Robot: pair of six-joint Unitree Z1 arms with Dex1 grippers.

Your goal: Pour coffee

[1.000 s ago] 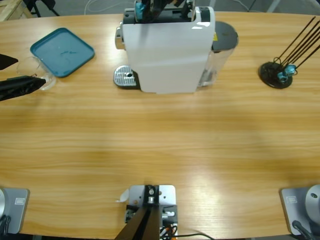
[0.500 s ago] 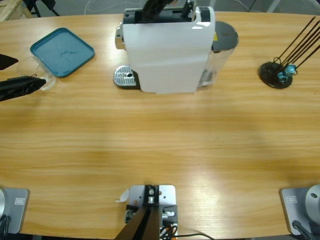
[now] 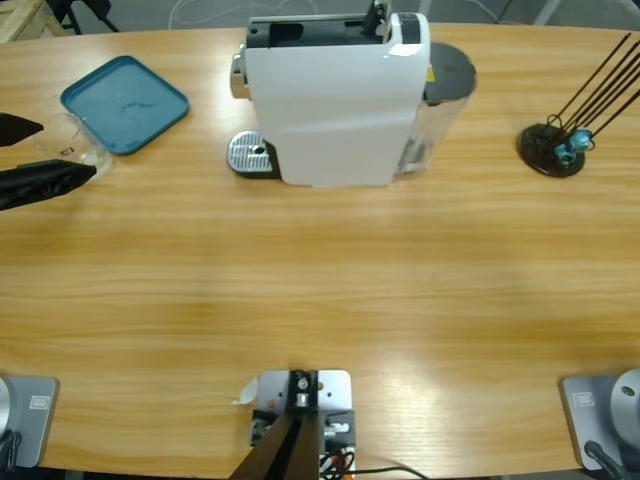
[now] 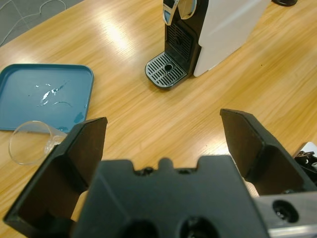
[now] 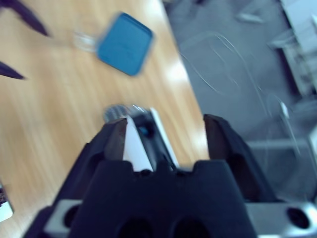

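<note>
Two jaws of the left gripper [image 4: 163,121] stood wide apart and empty, with the clear tumbler [image 4: 30,143], apparently upright, just beside one jaw at the corner of the blue tray [image 4: 29,84]. Judged best: close squarely on the glass wall, lift it, then seat it on the drip grate [image 4: 166,70] under the white machine [image 4: 223,25] farther off. No coffee could be made out; the tumbler looked empty, and the right gripper [image 5: 166,124], jaws also apart, was absent from the high view.
</note>
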